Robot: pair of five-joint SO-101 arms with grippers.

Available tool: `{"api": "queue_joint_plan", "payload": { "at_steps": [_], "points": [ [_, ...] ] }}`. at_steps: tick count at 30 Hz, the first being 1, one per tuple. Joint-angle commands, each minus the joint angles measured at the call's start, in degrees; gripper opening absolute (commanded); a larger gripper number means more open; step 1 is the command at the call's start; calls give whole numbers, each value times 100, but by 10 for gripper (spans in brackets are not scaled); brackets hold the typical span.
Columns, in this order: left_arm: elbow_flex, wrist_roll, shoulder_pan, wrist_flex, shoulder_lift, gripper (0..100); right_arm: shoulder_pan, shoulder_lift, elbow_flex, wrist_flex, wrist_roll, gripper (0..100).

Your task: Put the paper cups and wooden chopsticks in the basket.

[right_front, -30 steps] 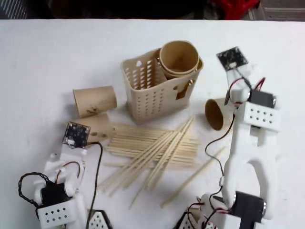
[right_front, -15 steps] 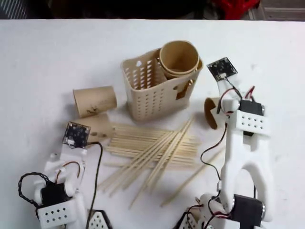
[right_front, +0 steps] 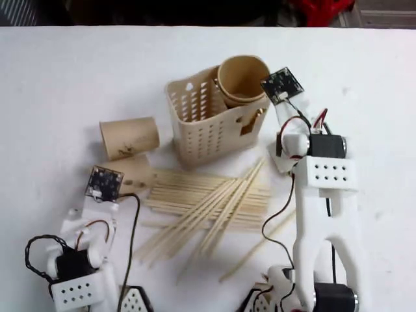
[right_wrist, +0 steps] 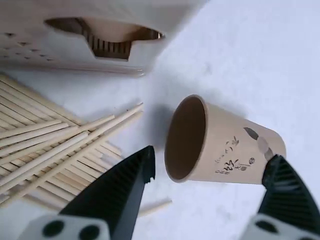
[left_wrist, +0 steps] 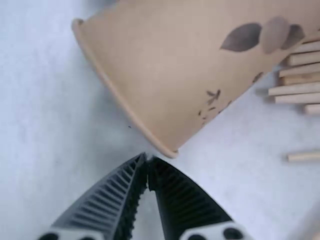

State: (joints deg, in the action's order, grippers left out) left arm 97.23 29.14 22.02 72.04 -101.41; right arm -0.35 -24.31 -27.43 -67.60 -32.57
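One paper cup (right_wrist: 227, 142) now lies under the right hand (right_wrist: 210, 159).

Cream slotted basket (right_front: 214, 133) stands upright, tan paper cups (right_front: 244, 78) stacked inside. A tipped cup (right_front: 129, 138) lies beside it, a second tipped cup (right_wrist: 220, 142) on the opposite side, and wooden chopsticks (right_front: 208, 201) are heaped in front.

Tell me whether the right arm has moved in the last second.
Yes. In the high view the right arm has swung sideways toward the basket, which stayed put; the open right gripper now faces the paper cup lying on its side.
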Motion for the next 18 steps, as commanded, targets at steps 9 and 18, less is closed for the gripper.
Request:
{"api": "queue_joint_plan", "payload": {
  "at_steps": [9, 18],
  "points": [
    [-9, 26, 40, 26, -40, 25, 778, 1341, -70, 1165, 0, 341],
    [-9, 26, 40, 26, -40, 25, 1138, 1807, -70, 1508, -229, 207]
  ]
}}
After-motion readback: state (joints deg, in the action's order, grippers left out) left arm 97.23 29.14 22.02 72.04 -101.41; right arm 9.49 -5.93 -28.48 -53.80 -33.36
